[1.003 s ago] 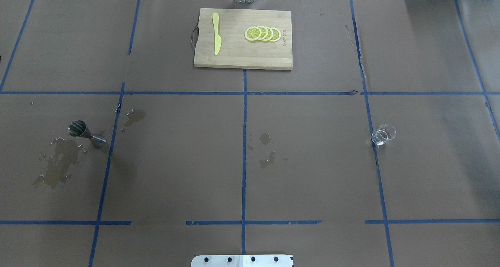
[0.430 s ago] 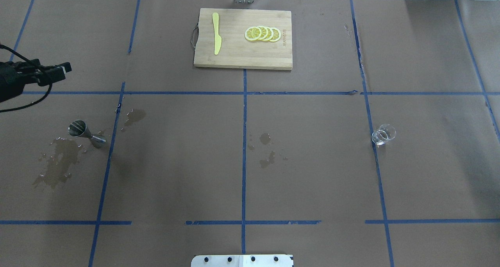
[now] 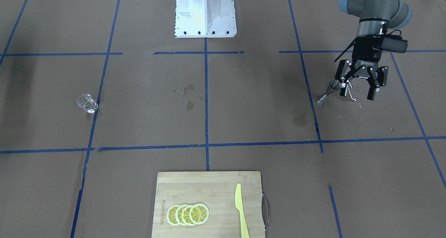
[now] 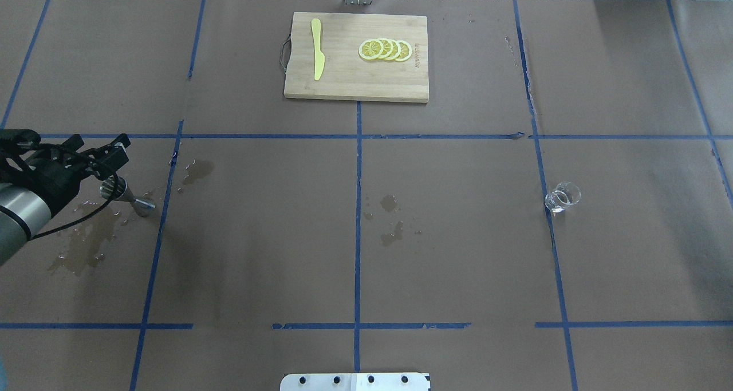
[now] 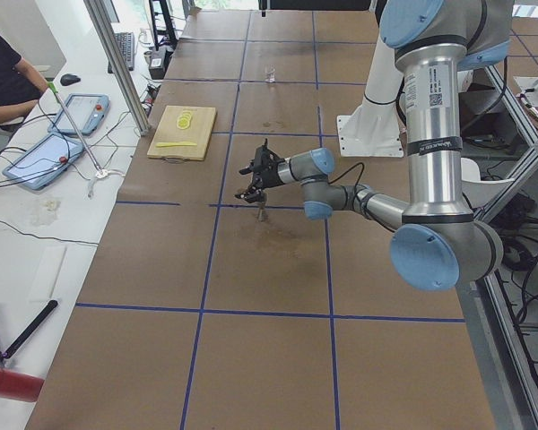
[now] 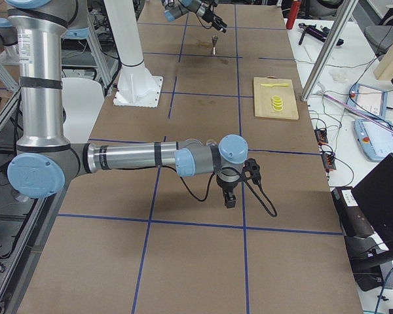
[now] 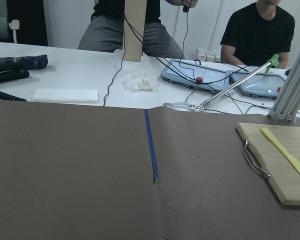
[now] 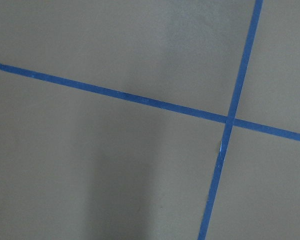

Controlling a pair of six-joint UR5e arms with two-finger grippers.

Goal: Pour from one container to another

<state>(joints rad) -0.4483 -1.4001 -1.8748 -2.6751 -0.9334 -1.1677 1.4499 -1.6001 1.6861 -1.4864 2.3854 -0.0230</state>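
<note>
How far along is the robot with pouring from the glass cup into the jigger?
Barely begun. Done: nothing; the glass cup stands alone, far from the steel jigger, no arm near it. In hand: the left end effector hovers open close to the jigger, gripping nothing. Left: grasping, bringing the two together, and the pour itself.

We see a brown table point(image 4: 458, 236) ruled into squares by blue tape point(image 4: 358, 168), blotched with darker wet stains point(image 4: 86, 236). The jigger point(image 4: 137, 203) is shiny steel; the cup point(image 4: 561, 199) is clear glass. Our left hand point(image 3: 358, 92) is black, on a grey arm point(image 3: 371, 25) with pale blue joint caps. The board point(image 4: 355, 76) is pale wood, carrying a yellow knife point(image 4: 316, 47) and yellow lemon slices point(image 4: 385, 50) with whitish rims. The base point(image 3: 205, 11) is white.
</note>
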